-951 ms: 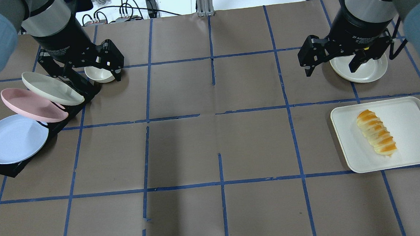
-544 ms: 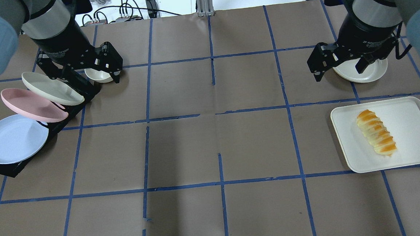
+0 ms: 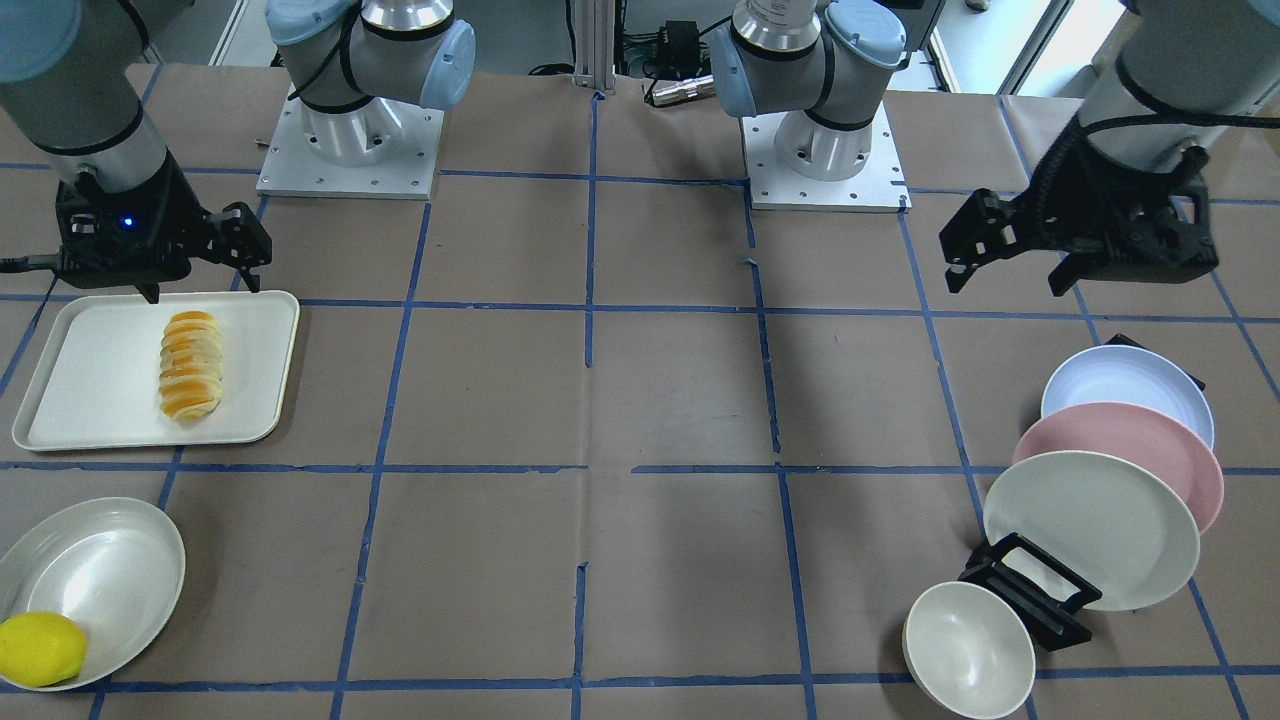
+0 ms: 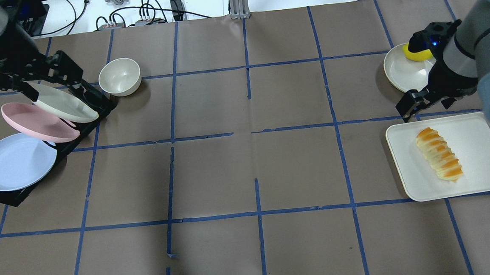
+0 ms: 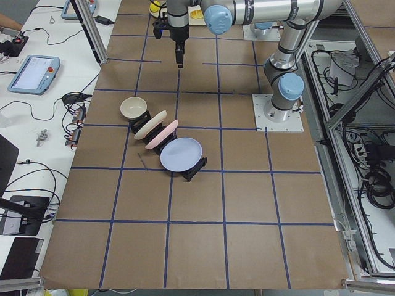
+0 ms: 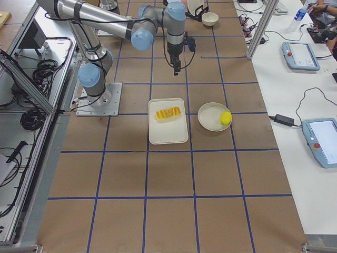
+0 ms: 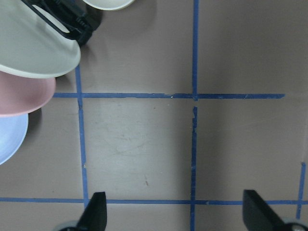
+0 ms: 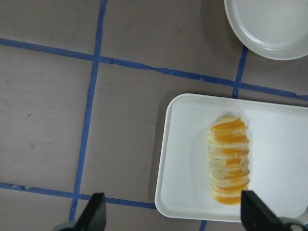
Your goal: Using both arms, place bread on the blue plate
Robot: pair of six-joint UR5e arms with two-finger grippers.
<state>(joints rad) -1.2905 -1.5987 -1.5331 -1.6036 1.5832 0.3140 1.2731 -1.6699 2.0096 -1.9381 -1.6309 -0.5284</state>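
Note:
The bread [image 4: 438,154] lies on a white tray [image 4: 484,157] at the right; it also shows in the right wrist view [image 8: 229,160] and the front view [image 3: 190,363]. The blue plate [image 4: 14,161] leans in a black rack [image 4: 90,117], nearest of three plates, and shows at the left wrist view's left edge [image 7: 9,139]. My left gripper [image 4: 52,87] hangs open and empty high beside the rack [image 3: 1010,265]. My right gripper [image 4: 426,107] is open and empty, just beyond the tray's far edge [image 3: 200,280].
A pink plate [image 4: 35,122] and a cream plate [image 4: 62,104] lean in the same rack behind the blue one. A small cream bowl [image 4: 119,76] stands beside the rack. A cream plate [image 4: 402,70] with a yellow lemon [image 4: 416,54] sits beyond the tray.
My left gripper has moved left, away from the small bowl, which now shows fully. My right gripper has moved nearer and right, off the cream plate toward the tray, uncovering the lemon.

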